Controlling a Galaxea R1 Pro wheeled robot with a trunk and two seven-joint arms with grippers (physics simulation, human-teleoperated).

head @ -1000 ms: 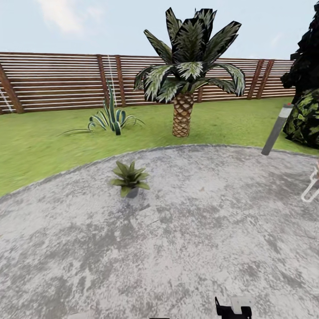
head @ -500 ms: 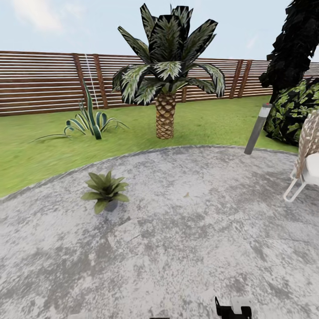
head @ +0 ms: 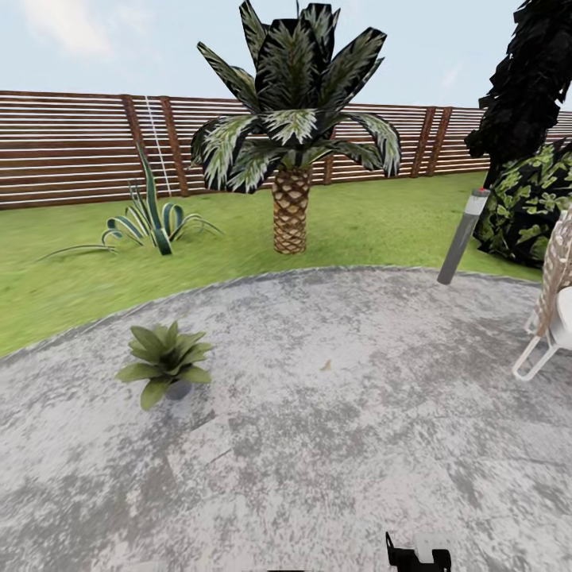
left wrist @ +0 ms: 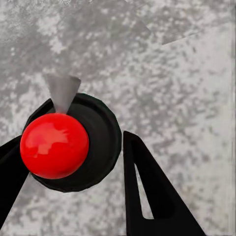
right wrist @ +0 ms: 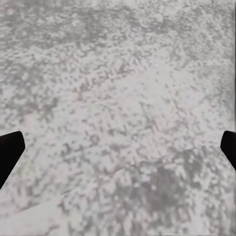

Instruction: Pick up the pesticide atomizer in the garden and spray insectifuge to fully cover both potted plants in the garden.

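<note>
On the grey paving, left and mid-distance, sits one potted plant (head: 164,367). Left fingers (left wrist: 147,191) clamp the atomizer (left wrist: 69,145), red knob up. Right fingers (right wrist: 10,152) spread wide over bare stone. Far off stands the fence (head: 71,147).

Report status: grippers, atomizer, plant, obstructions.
Left gripper shut on atomizer, red cap showing. Right gripper open over bare paving. One potted plant ahead-left on paving. Nothing between robot and plant.
</note>
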